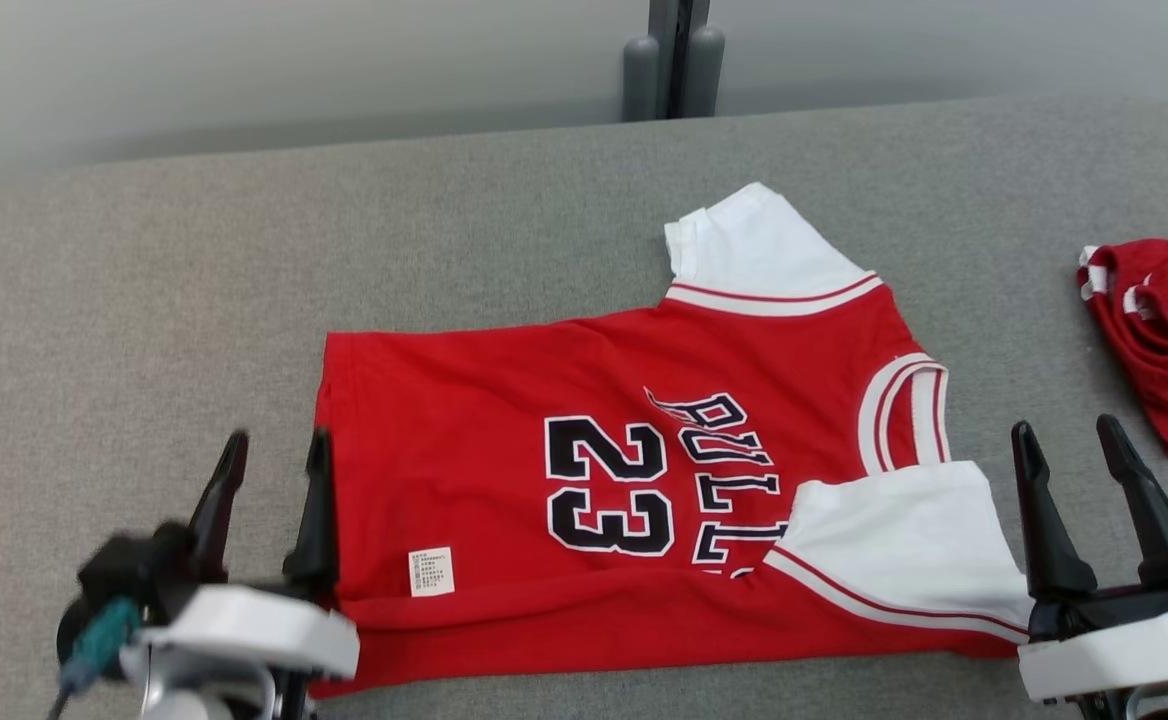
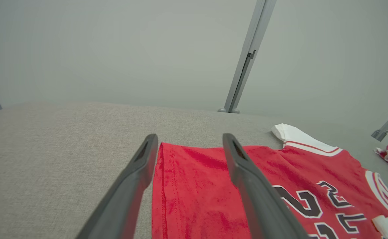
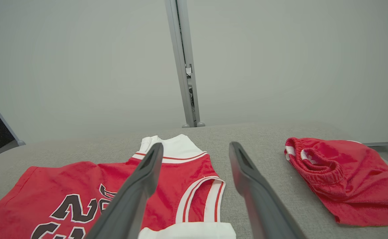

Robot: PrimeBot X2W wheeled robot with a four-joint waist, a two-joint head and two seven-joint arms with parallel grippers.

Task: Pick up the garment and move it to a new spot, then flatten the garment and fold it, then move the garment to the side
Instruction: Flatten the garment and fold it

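Observation:
The garment point(image 1: 504, 400) is a red jersey with white sleeves and a black "23", lying spread out on the grey table point(image 1: 144, 300) with its hem to the left and its collar to the right. A small white label shows near its front left corner. My left gripper point(image 1: 278, 440) stands open at that hem corner; in the left wrist view the left gripper point(image 2: 190, 136) straddles the hem edge of the garment point(image 2: 197, 186) just above the cloth. My right gripper point(image 1: 1065, 428) is open just right of the near white sleeve. In the right wrist view the right gripper point(image 3: 196, 144) holds nothing, with the garment point(image 3: 64, 179) to its left.
A bunched pair of red shorts point(image 1: 1164, 340) lies at the table's right edge, right of my right gripper, and shows as the shorts point(image 3: 343, 176) in the right wrist view. A grey post point(image 1: 674, 60) stands behind the table's far edge. Bare table stretches left of and behind the jersey.

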